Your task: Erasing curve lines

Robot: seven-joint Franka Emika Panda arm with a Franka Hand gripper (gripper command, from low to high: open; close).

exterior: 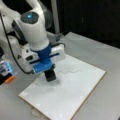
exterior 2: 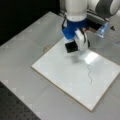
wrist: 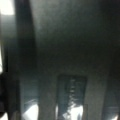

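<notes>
My gripper (exterior: 51, 75) is gripping the black eraser (exterior 2: 71, 47), jaws closed on it. The curve lines (exterior 2: 89, 73) are lying well apart from the jaws on the white board (exterior 2: 60, 75).

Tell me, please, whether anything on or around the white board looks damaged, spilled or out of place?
Nothing stands out. The white board lies flat, the curve lines remain on it, and the black eraser at the gripper sits beside them.
</notes>
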